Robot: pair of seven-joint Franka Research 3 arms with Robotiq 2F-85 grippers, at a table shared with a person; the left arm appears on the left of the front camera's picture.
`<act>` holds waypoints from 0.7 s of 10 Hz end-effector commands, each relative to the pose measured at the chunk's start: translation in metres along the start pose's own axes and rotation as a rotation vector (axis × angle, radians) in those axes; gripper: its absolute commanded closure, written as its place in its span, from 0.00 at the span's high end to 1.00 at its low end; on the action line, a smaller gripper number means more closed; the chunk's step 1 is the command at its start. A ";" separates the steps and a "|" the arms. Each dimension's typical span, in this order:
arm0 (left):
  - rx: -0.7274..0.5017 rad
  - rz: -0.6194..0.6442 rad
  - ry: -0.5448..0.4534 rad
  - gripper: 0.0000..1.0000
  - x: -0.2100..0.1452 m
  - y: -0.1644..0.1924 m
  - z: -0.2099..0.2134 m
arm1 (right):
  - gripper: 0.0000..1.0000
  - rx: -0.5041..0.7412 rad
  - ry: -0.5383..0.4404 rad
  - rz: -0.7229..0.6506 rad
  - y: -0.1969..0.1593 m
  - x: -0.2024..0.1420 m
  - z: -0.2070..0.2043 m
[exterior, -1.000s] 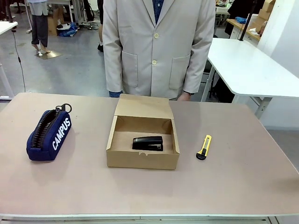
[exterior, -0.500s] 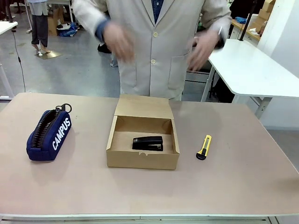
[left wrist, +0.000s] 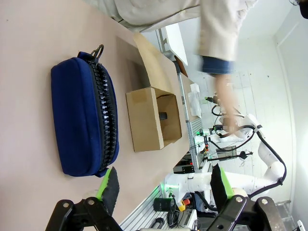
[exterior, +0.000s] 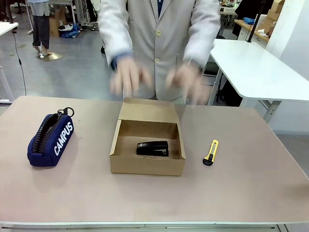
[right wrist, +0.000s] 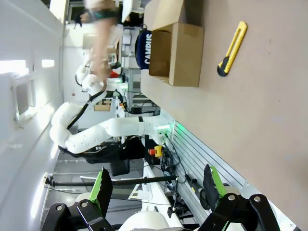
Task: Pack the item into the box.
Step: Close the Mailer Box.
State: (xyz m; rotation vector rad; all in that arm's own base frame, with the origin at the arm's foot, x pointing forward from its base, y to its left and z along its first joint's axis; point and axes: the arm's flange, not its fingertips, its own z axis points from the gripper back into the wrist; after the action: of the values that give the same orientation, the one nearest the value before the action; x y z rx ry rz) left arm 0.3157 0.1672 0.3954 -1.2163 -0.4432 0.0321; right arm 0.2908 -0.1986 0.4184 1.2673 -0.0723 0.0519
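The item, a small glossy black stapler-like object (exterior: 152, 148), lies inside the open brown cardboard box (exterior: 147, 165) at the table's middle; its flap lid (exterior: 148, 110) leans back toward the person. Both of the person's hands (exterior: 128, 76) hover, blurred, above the lid. In the left wrist view the box (left wrist: 144, 126) and the item (left wrist: 162, 116) sit beyond a navy pouch, and my left gripper (left wrist: 163, 186) is open with nothing between its fingers. In the right wrist view my right gripper (right wrist: 156, 185) is open and empty, off the table's edge, far from the box (right wrist: 185, 54).
A navy "CAMPUS" zip pouch (exterior: 50, 139) lies left of the box. A yellow-and-black utility knife (exterior: 211, 152) lies to its right. A white table (exterior: 260, 72) stands behind at the right. Bare tabletop (exterior: 154, 198) spreads in front of the box.
The person's hands rose from the sides and have now come down in front of the body, just above the box lid. The box, item, pouch and knife have not moved.
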 end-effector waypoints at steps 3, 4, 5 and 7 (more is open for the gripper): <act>-0.022 -0.021 -0.012 1.00 0.000 -0.001 -0.001 | 1.00 0.002 0.013 0.019 0.001 -0.003 0.005; -0.022 -0.021 -0.012 1.00 0.000 -0.001 -0.001 | 1.00 0.002 0.013 0.019 0.001 -0.003 0.005; -0.022 -0.021 -0.012 1.00 0.000 -0.001 -0.001 | 1.00 0.002 0.013 0.019 0.001 -0.003 0.005; -0.022 -0.021 -0.012 1.00 0.000 -0.001 -0.001 | 1.00 0.002 0.013 0.019 0.001 -0.003 0.005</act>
State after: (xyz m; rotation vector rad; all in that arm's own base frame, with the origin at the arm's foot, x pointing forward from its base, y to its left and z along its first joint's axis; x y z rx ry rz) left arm 0.3157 0.1672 0.3954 -1.2163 -0.4432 0.0321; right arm 0.2908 -0.1986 0.4184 1.2674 -0.0724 0.0521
